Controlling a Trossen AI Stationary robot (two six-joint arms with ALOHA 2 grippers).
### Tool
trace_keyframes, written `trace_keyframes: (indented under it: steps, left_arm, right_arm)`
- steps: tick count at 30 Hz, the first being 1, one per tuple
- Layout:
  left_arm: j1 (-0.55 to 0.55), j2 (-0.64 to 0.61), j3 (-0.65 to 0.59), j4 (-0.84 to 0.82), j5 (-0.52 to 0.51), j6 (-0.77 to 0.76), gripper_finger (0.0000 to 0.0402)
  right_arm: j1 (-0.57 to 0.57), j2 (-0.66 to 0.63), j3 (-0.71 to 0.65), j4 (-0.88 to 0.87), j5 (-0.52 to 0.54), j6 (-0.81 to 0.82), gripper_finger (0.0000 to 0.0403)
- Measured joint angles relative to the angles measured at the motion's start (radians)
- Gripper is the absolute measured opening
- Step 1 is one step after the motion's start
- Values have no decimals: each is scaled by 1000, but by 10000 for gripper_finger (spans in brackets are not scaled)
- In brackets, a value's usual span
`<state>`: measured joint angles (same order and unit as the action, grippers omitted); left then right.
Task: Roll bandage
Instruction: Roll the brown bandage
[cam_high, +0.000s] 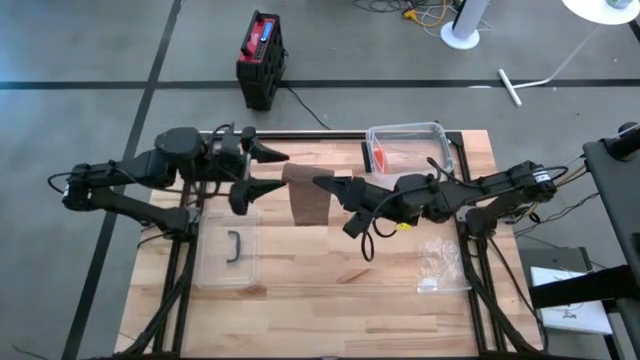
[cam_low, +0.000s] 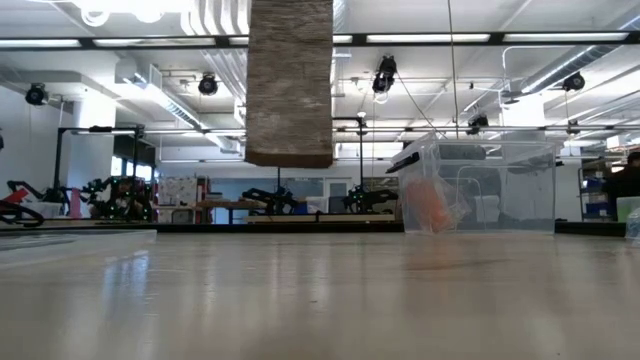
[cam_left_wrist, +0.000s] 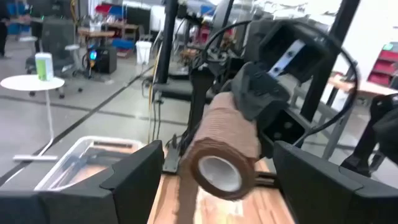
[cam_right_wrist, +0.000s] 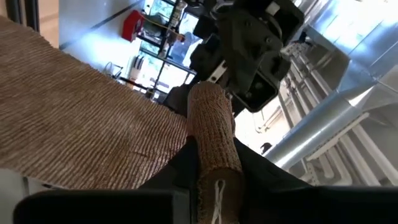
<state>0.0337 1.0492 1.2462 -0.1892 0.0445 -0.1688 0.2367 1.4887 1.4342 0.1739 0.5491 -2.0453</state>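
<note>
A brown bandage is partly wound into a roll (cam_left_wrist: 222, 149) held up over the middle of the table, with my right gripper (cam_high: 335, 188) shut on it. The unrolled strip (cam_high: 308, 197) hangs from the roll, and its lower end (cam_low: 290, 150) is clear of the tabletop. My left gripper (cam_high: 263, 172) faces the roll from the left, level and open. Its fingers (cam_left_wrist: 134, 180) stand on either side of the roll's near end without touching it. My right gripper pinches the roll's end (cam_right_wrist: 214, 163) between its two fingers, coming level from the table's right. The fingers lie along the roll, whose open core end (cam_left_wrist: 217, 174) points toward the left arm. The roll is lifted clear, with the loose strip (cam_right_wrist: 81, 124) hanging below it.
A clear plastic box (cam_high: 405, 148) with something orange inside stands at the far right of the table, also in the low view (cam_low: 480, 190). A clear lid with a dark handle (cam_high: 230, 248) lies near left. A crumpled clear bag (cam_high: 440, 262) lies near right.
</note>
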Motion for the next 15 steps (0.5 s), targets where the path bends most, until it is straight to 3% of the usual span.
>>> trace_keyframes:
  steps: [7,15]
  left_arm:
    - [3,80,107,-74,50,53,298]
    - [20,122,126,-111,92,36,277]
  right_arm:
    - [0,0,0,6,-3,-42,56]
    - [0,0,0,26,-13,-51,65]
